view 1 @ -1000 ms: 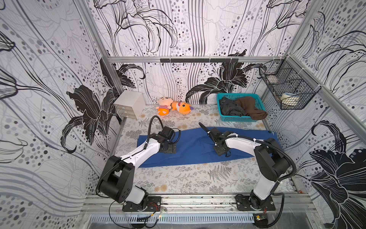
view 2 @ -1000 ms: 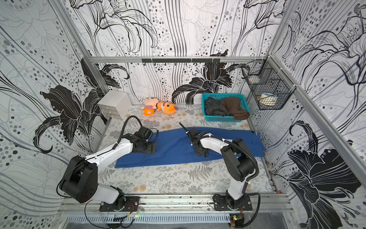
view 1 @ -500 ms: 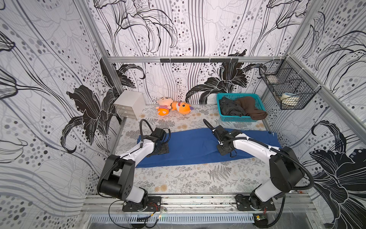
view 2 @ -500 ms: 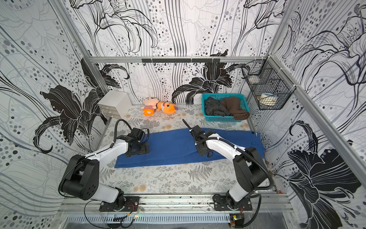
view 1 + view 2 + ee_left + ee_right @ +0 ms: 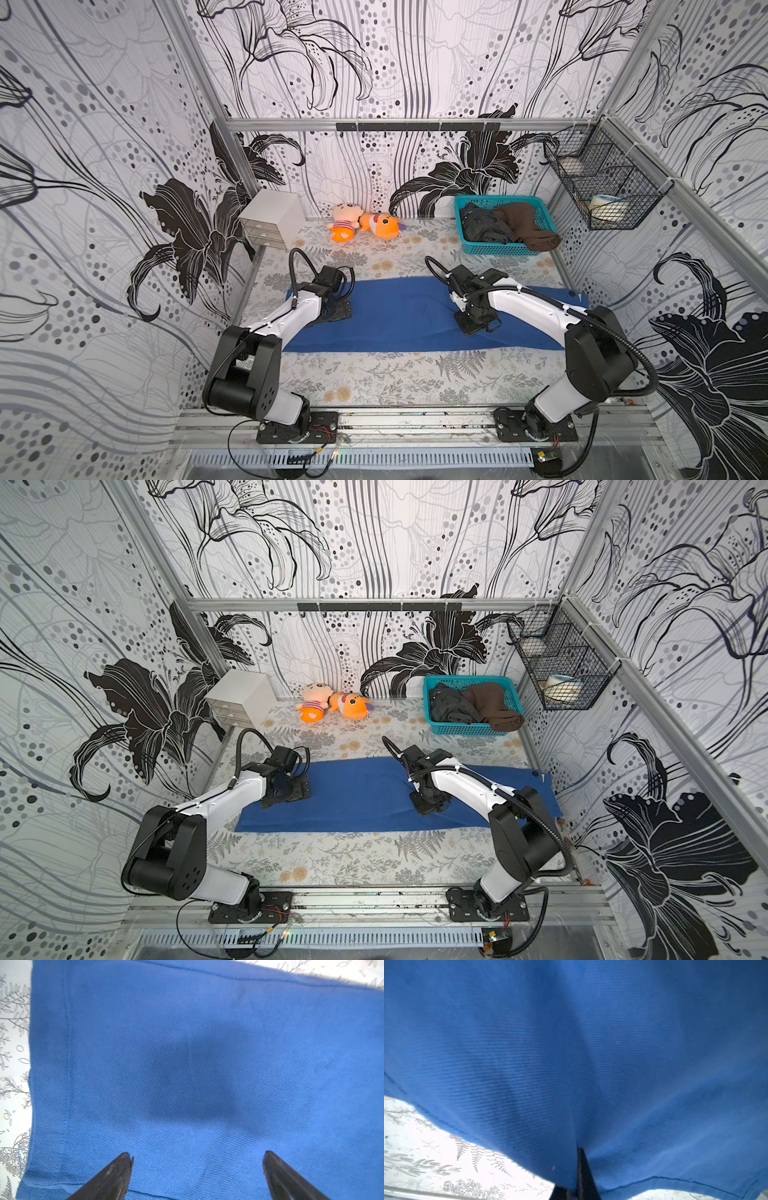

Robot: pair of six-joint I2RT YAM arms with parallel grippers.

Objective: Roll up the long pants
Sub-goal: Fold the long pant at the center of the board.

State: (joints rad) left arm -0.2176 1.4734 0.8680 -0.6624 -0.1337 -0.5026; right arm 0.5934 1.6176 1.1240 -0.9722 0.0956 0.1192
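Note:
The long pants [image 5: 399, 311] are royal blue and lie flat in a long band across the flowered table, seen in both top views [image 5: 365, 791]. My left gripper [image 5: 336, 311] points down over their left end, near the hem. In the left wrist view it [image 5: 196, 1153] is open, fingers wide apart with only flat cloth [image 5: 207, 1043] between them. My right gripper [image 5: 476, 324] sits on the right half, near the front edge. In the right wrist view it [image 5: 580, 1150] is shut on a pinch of the cloth [image 5: 591, 1043], with creases running to the tip.
At the back right a teal basket [image 5: 461, 208] holds a dark grey garment [image 5: 482, 226] and a brown garment [image 5: 528, 224]. Two plush toys [image 5: 361, 226] and a white drawer box [image 5: 272, 216] stand along the back wall. A wire basket [image 5: 602, 187] hangs on the right wall.
The left gripper has slid left toward the pants' left end. The right gripper has shifted slightly right and toward the front, its elbow swinging out to the right. Both keep their states.

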